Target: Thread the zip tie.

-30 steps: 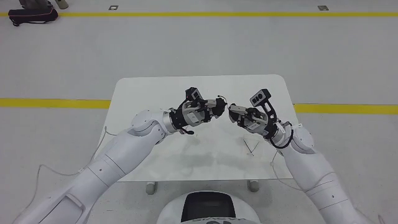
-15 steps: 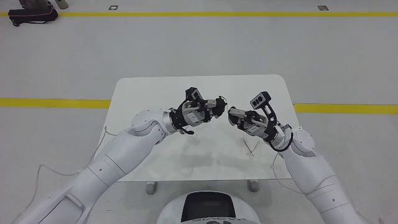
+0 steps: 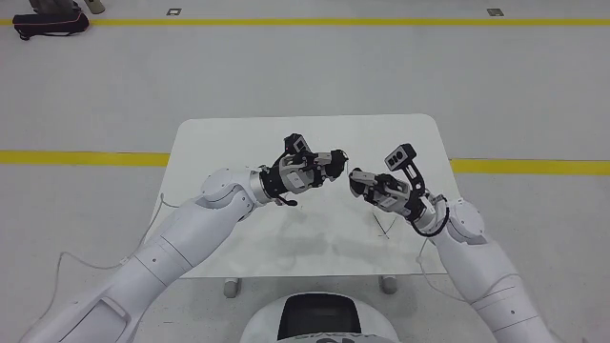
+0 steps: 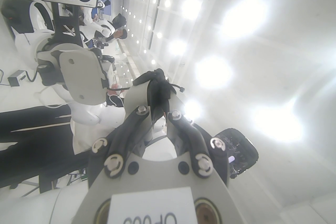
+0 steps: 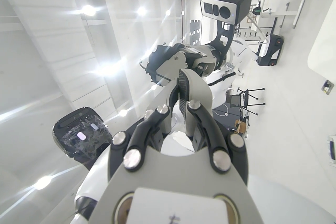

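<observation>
Right end effector [image 3: 355,182] has slid a little toward the robot over the last second, so its tip now sits just beside the left end effector [image 3: 335,164] and slightly nearer the robot, no longer level with it. The left arm has kept its place above the tabletop [image 3: 214,143]. I read this as a small re-aiming rather than a completed pass: the two tips are close but apart, and the threading looks not yet done. From above, the zip tie [image 4: 181,89] is only a dark whisker at the left tip. The left wrist view makes it plain: the left fingers are pressed together on it, with a short black strand and its small head sticking out past them, held in the air well clear of the tabletop. The right wrist view shows that arm's fingers drawn together, with a thin dark strand running from the left end effector toward them. Whether they are nipping that strand I cannot tell.
</observation>
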Controlling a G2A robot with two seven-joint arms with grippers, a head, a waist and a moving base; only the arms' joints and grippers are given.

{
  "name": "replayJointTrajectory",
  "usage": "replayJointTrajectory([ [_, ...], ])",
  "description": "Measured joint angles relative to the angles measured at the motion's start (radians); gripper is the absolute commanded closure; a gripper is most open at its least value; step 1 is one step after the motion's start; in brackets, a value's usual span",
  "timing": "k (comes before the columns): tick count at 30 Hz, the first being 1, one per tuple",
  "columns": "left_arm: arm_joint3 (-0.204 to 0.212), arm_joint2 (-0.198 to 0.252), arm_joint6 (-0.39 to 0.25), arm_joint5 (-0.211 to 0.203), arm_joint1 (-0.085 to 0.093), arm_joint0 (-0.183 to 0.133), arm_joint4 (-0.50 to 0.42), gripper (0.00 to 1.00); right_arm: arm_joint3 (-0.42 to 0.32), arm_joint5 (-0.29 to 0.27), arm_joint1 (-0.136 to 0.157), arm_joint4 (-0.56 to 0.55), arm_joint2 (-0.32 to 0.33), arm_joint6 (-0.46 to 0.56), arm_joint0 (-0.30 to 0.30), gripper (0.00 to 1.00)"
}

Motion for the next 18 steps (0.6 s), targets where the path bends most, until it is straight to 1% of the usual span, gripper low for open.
replayJointTrajectory([
  [9, 0.0, 0.0, 0.0, 0.0, 0.0, 0.0, 0.0, 1.0, -0.017, 0.003, 0.003, -0.03, 0.007, -0.008, -0.02, 1.0],
  [18, 0.0, 0.0, 0.0, 0.0, 0.0, 0.0, 0.0, 1.0, -0.025, 0.014, 0.007, -0.065, 0.012, -0.015, -0.025, 1.0],
])
